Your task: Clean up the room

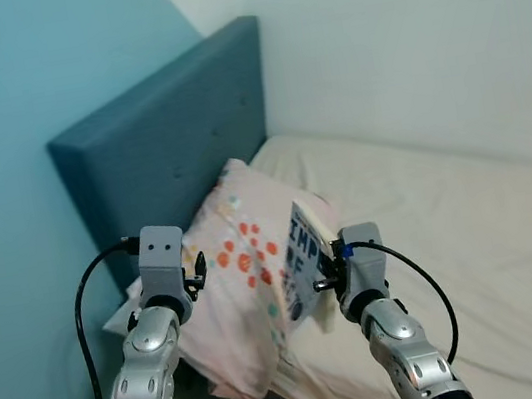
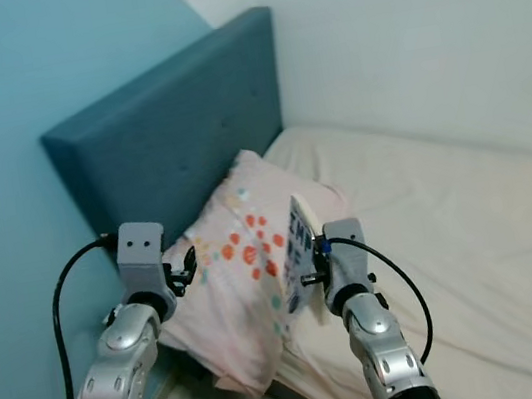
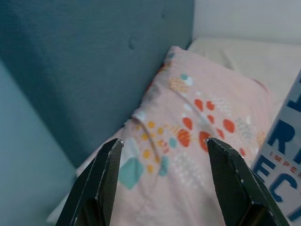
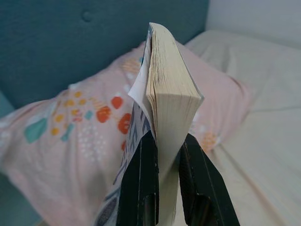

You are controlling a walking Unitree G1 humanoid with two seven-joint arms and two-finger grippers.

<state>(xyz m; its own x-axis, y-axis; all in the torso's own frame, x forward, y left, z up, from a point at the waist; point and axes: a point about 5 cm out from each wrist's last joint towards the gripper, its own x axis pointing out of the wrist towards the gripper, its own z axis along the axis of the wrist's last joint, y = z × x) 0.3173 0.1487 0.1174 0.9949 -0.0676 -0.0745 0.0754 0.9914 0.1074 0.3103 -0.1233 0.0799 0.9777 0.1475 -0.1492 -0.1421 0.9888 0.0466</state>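
Book (image 4: 165,101) is what you have in hand: a thick paperback with blue lettering on a pale cover, standing on edge just above the pillow (image 1: 241,264). Take the pillow as your landmark. Behind it rises the teal padded headboard (image 1: 170,139), and under it and stretching away to the robot's right lies the cream-sheeted bed (image 1: 453,231). The pillow itself is pink with orange, red and teal spots, propped tilted against the headboard. Your right gripper (image 4: 163,174) is clamped on the book's side edge, one black finger on each cover, over the pillow's right side. Your left gripper (image 3: 164,165) hovers near the pillow's left end, fingers spread wide with nothing between them. Whether the book's bottom corner touches the pillow is hard to say from these angles.
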